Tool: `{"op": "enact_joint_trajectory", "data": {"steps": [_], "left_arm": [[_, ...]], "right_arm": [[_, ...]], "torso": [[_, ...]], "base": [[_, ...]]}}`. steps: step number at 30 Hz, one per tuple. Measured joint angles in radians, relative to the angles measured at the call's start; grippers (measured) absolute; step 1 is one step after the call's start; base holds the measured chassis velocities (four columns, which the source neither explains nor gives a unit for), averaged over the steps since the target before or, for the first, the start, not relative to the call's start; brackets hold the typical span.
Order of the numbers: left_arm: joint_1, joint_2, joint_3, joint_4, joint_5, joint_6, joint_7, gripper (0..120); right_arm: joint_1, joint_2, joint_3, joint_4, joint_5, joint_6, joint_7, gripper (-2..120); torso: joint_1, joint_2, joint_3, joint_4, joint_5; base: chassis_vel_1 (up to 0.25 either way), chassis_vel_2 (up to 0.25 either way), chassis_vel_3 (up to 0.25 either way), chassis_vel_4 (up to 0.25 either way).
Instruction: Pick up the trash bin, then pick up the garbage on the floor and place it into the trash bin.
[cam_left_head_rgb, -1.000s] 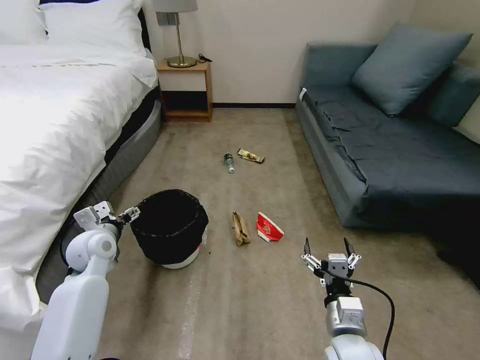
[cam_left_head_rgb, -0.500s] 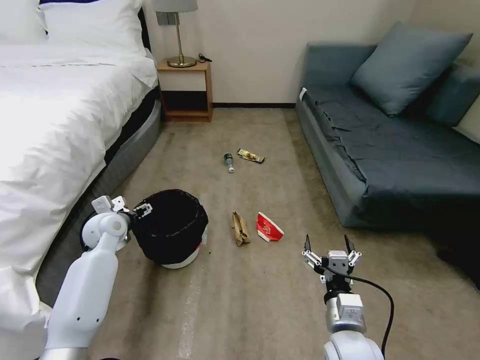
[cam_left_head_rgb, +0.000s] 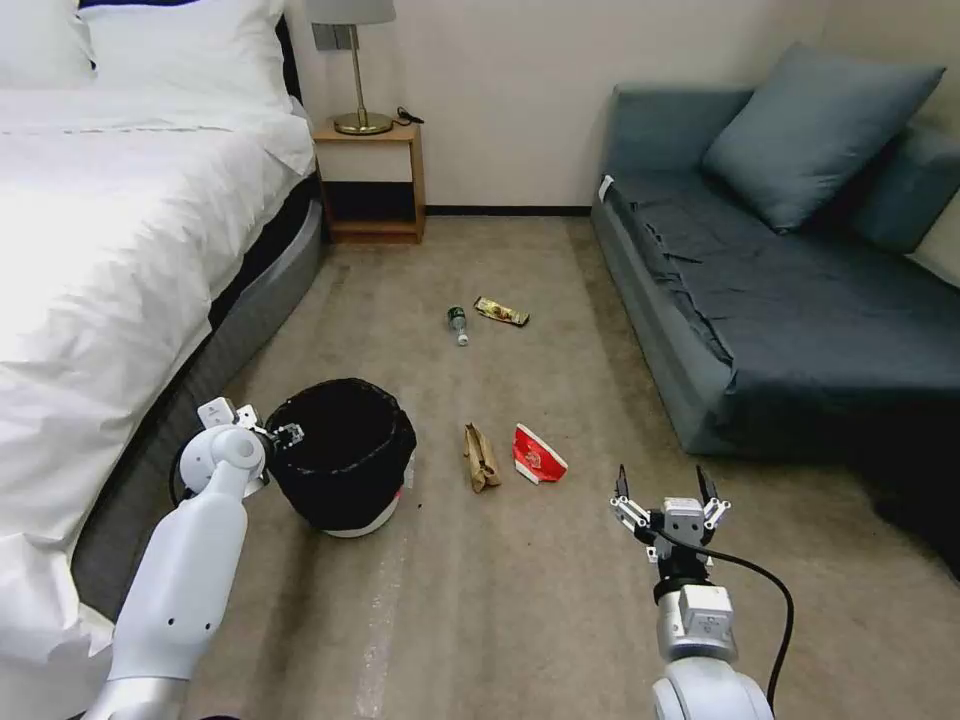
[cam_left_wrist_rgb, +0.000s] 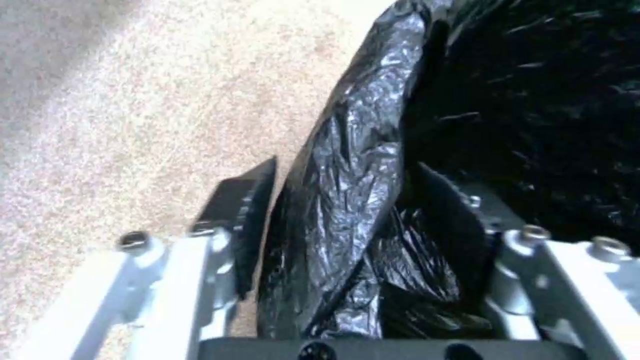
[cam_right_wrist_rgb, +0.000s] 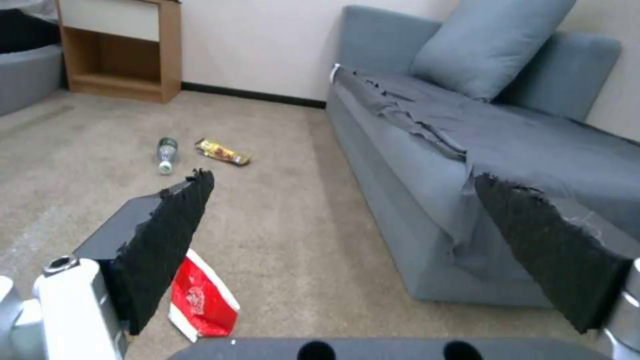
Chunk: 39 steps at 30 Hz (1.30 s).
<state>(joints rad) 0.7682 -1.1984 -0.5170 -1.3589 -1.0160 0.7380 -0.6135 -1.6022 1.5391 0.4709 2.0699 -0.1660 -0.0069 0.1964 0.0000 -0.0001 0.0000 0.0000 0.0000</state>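
left gripper (cam_left_wrist_rgb: 340, 200) jaws straddling trash bin (cam_left_head_rgb: 345, 455) rim — right gripper (cam_left_head_rgb: 666, 496) spread

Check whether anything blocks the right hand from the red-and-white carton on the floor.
Nothing visible does. The right hand hovers open over bare carpet, and the red-and-white carton lies just ahead toward the robot's left, with only open floor between them.

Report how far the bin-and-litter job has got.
Done: nothing binned. In hand: the left gripper straddles the trash bin rim, one finger outside, one inside, not yet closed; the bin sits on the floor. Left: carton, paper strip, bottle, wrapper. Right gripper hangs open.
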Motion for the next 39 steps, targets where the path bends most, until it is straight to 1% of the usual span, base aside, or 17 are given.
{"op": "enact_joint_trajectory", "data": {"steps": [1, 4, 5, 6, 14, 18, 21, 23, 25, 26, 28, 30, 31, 35, 36, 37, 39], "left_arm": [[0.0, 0.0, 0.0, 0.0, 0.0, 0.0, 0.0, 52], [0.002, -0.005, -0.003, -0.004, -0.002, 0.0, 0.0, 41], [0.005, -0.007, -0.004, -0.01, -0.003, 0.0, 0.001, 34], [0.005, -0.007, -0.004, -0.01, -0.003, 0.0, 0.001, 34], [0.007, -0.017, -0.006, -0.012, -0.003, -0.002, 0.0, 5], [0.007, -0.021, -0.009, -0.013, -0.005, -0.001, -0.001, 3], [0.02, -0.022, -0.021, -0.04, -0.01, -0.001, -0.001, 3], [0.046, -0.023, -0.033, -0.08, -0.016, -0.001, -0.001, 3], [0.093, -0.024, -0.053, -0.146, -0.021, -0.001, 0.001, 3], [0.093, -0.024, -0.053, -0.146, -0.021, -0.001, 0.001, 3], [0.133, -0.024, -0.068, -0.203, -0.028, -0.001, 0.003, 3], [0.224, -0.016, -0.105, -0.33, -0.012, -0.001, 0.013, 3], [0.224, -0.016, -0.105, -0.33, -0.012, -0.001, 0.013, 3], [0.323, -0.012, -0.175, -0.475, 0.083, -0.001, 0.048, 3], [0.323, -0.012, -0.175, -0.475, 0.083, -0.001, 0.048, 3], [0.346, -0.014, -0.203, -0.511, 0.137, -0.001, 0.069, 3], [0.367, -0.014, -0.226, -0.552, 0.179, -0.001, 0.087, 3]], "right_arm": [[0.0, 0.0, 0.0, 0.0, 0.0, 0.0, 0.0, 100], [0.004, -0.003, 0.0, -0.002, 0.006, 0.0, 0.001, 100], [0.006, -0.005, 0.001, -0.004, 0.009, 0.001, 0.002, 100], [0.006, -0.005, 0.001, -0.004, 0.009, 0.001, 0.002, 100], [0.013, -0.009, 0.002, -0.017, 0.017, 0.011, 0.005, 100], [0.013, -0.012, 0.003, -0.017, 0.026, 0.015, 0.006, 100], [0.012, -0.014, 0.004, -0.017, 0.038, 0.017, 0.006, 100], [0.01, -0.016, 0.003, -0.016, 0.054, 0.019, 0.005, 100], [0.01, -0.021, 0.0, -0.015, 0.076, 0.02, 0.004, 100], [0.01, -0.021, 0.0, -0.015, 0.076, 0.02, 0.004, 100], [0.01, -0.026, 0.0, -0.012, 0.088, 0.02, 0.005, 100], [0.012, -0.034, -0.001, 0.0, 0.104, 0.017, 0.008, 100], [0.012, -0.034, -0.001, 0.0, 0.104, 0.017, 0.008, 100], [0.009, -0.044, -0.001, 0.005, 0.112, 0.05, -0.001, 100], [0.009, -0.044, -0.001, 0.005, 0.112, 0.05, -0.001, 100], [0.005, -0.046, -0.004, 0.005, 0.113, 0.058, -0.004, 100], [0.002, -0.047, -0.009, 0.005, 0.116, 0.067, -0.005, 100]], "torso": [[0.0, 0.0, 0.0, 0.0, 0.0], [0.0, 0.0, 0.0, -0.0001, 0.0], [0.0, 0.0, 0.0, 0.0, 0.0], [0.0, 0.0, 0.0, 0.0, 0.0], [0.0, 0.0, 0.0, 0.0001, 0.0002], [0.0, 0.0, 0.0, -0.0002, -0.0003], [0.0, 0.0, 0.0, -0.0002, 0.0001], [0.0, 0.0, 0.0, -0.0001, 0.0], [0.0, 0.0, 0.0, -0.0001, 0.0], [0.0, 0.0, 0.0, -0.0001, 0.0], [0.0, 0.0, 0.0, 0.0, -0.0002], [0.0, 0.0, 0.0, -0.0001, -0.0001], [0.0, 0.0, 0.0, -0.0001, -0.0001], [0.0, 0.0, 0.0, 0.0001, 0.0], [0.0, 0.0, 0.0, 0.0001, 0.0], [0.0, 0.0, 0.0, 0.0, 0.0], [0.0, 0.0, 0.0, 0.0004, 0.0001]], "base": [[0.0, 0.0, 0.0, 0.0], [0.0, 0.0, 0.0, 0.0], [0.0, 0.0, 0.0, 0.0], [0.0, 0.0, 0.0, 0.0], [0.0, 0.0, 0.0, 0.0], [0.0, 0.0, 0.0, 0.0], [0.0, 0.0, 0.0, 0.0], [0.0, 0.0, 0.0, 0.0], [0.0, 0.0, 0.0, 0.0], [0.0, 0.0, 0.0, 0.0], [0.0, 0.0, 0.0, 0.0], [0.0, 0.0, 0.0, 0.0], [0.0, 0.0, 0.0, 0.0], [0.0, 0.0, 0.0, 0.0], [0.0, 0.0, 0.0, 0.0], [0.0, 0.0, 0.0, 0.0], [0.0, 0.0, 0.0, 0.0]]}}
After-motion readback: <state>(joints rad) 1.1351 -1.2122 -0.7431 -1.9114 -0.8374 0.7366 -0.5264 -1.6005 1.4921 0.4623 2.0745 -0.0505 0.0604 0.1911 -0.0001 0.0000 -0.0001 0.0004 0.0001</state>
